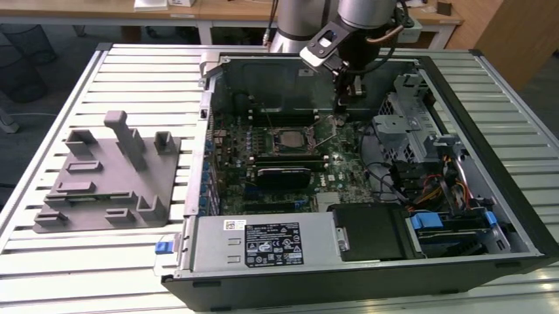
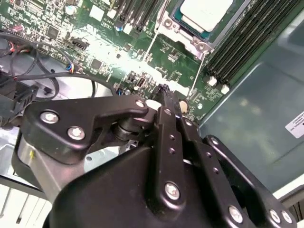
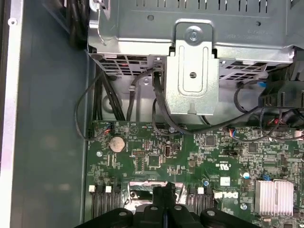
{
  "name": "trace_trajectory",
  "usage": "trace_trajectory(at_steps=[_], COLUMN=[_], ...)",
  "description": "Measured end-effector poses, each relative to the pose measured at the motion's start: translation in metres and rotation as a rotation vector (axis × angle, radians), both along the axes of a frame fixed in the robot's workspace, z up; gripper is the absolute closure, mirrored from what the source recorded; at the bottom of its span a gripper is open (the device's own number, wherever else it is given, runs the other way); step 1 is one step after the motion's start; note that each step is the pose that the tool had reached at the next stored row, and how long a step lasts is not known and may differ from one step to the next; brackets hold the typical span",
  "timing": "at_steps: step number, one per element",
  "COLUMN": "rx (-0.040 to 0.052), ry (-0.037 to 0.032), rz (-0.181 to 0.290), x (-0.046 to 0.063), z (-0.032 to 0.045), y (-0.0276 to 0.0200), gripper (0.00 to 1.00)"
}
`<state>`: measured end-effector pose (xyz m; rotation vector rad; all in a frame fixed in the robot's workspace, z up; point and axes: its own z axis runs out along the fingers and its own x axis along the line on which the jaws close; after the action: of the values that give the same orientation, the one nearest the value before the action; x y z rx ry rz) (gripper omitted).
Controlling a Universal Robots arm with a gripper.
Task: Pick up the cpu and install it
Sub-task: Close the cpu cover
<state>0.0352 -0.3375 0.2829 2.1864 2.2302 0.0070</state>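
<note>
The gripper [image 1: 342, 101] hangs inside the computer case [image 1: 262, 78] above the motherboard [image 1: 336, 173], its fingers [image 2: 166, 109] clenched together on nothing, while the cpu [image 1: 288, 137] sits in its socket, apart from the fingertips.

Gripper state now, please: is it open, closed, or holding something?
Gripper: closed, fingertips together, holding nothing that can be seen.

gripper [image 3: 164, 187]: black fingers seen pressed together over green motherboard [image 3: 190, 156] | coin battery [image 3: 117, 143]: seated on the board | finned silver heatsink [image 3: 274, 197]: mounted on the board | black cables [image 3: 100, 97]: run between metal bracket [image 3: 192, 71] and board | grey case wall [image 3: 47, 142]: seen alongside the board
</note>
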Motion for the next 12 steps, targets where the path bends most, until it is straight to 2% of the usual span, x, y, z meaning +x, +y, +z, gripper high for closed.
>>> trace_trajectory(at_steps=[4,7,12], rx=[-0.0002,0.0004,0.002], ry=[0.0001,0.0003,0.0012], rz=[0.005,0.026,0.102], x=[-0.0005,-0.0024,-0.0097], z=[0.0005,0.0019,0.0076], y=[-0.0004,-0.0018,-0.007], gripper=[0.89,0.89,0.89])
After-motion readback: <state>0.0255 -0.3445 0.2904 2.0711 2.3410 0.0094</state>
